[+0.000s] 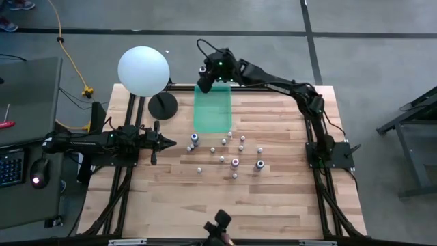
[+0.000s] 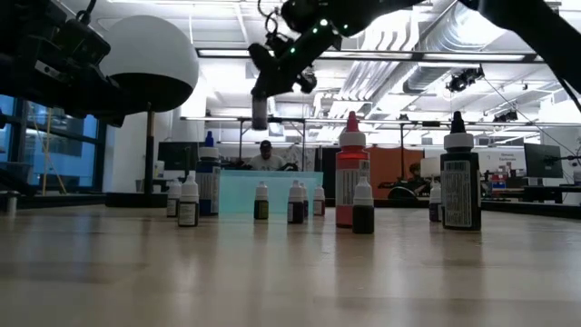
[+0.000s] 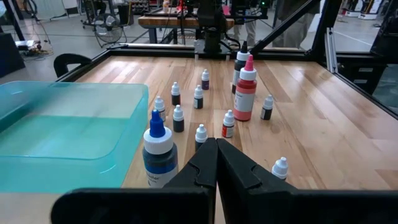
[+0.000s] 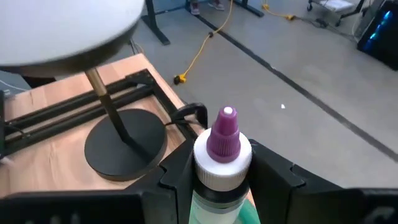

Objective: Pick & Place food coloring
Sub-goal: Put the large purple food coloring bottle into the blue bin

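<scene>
The right gripper (image 1: 205,86) grasps a purple-capped food coloring bottle (image 4: 222,155) above the green tray (image 1: 212,113) at the worktop's far edge; released off-centre, it could bounce out.

Purple-tipped bottle (image 4: 222,155), translucent green tray (image 1: 212,108), white lamp (image 1: 143,70).
</scene>
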